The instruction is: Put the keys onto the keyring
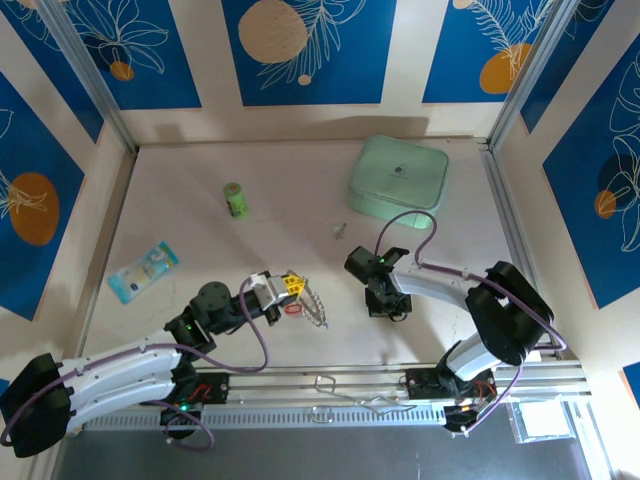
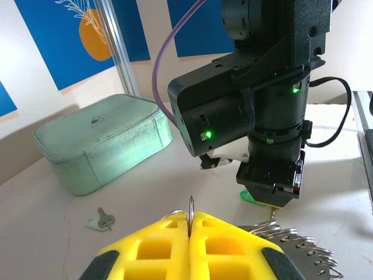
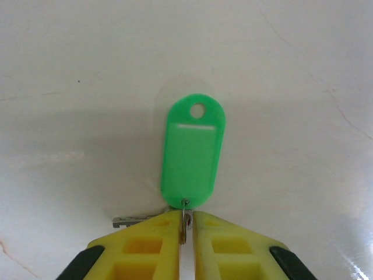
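Under both tools, the pale tabletop point(image 1: 215, 358) carries everything. Far ahead of your right tool point(image 1: 388, 310), against the back wall, sits the mint-green box point(image 1: 397, 178) with its lid down. Well ahead of your left tool point(image 1: 291, 286) is the green bottle point(image 1: 236, 199), and well off to that tool's left lies a blue packet point(image 1: 143, 270).

Your left tool is fully closed. Its yellow fingers point(image 2: 151, 245) pinch the thin edge of the keyring point(image 1: 315, 308), which stands upright between the tips. The rest of the beaded ring trails off to the tool's right, and a red tag point(image 1: 292, 308) sits just beside the tips.

Your right tool points straight down at the tabletop. Its jaws are drawn almost together on the small wire loop of the green-tagged key point(image 3: 193, 153). The tag lies flat directly ahead of the tips, and the metal blade point(image 3: 127, 221) pokes out to their left.

One more small key point(image 1: 339, 231) with a pale tag lies alone ahead of your right tool, between it and the box.
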`<action>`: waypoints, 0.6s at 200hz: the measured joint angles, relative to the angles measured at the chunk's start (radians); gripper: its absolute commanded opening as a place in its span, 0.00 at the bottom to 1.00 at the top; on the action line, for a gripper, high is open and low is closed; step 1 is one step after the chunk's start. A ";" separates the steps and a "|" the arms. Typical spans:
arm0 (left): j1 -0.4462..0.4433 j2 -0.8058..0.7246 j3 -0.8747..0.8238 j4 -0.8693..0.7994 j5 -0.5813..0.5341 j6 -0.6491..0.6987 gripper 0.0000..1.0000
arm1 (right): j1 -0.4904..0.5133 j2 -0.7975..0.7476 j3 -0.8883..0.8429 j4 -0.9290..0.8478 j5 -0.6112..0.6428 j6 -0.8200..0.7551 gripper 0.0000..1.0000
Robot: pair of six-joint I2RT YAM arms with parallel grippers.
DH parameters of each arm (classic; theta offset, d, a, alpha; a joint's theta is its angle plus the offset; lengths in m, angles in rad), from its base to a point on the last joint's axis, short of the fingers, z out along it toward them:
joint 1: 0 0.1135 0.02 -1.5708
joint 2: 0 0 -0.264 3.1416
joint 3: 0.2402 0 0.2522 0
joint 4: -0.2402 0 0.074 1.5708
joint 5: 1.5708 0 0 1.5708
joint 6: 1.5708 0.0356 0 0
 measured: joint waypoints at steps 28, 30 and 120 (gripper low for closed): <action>0.000 0.000 0.000 0.000 0.000 0.000 0.00 | 0.000 0.000 0.000 0.000 0.000 0.000 0.14; 0.000 0.000 0.000 0.000 0.000 0.000 0.00 | 0.000 0.000 0.000 0.000 0.000 0.000 0.13; 0.000 -0.002 0.000 -0.002 0.000 0.000 0.00 | 0.013 -0.018 0.024 -0.039 0.023 -0.001 0.00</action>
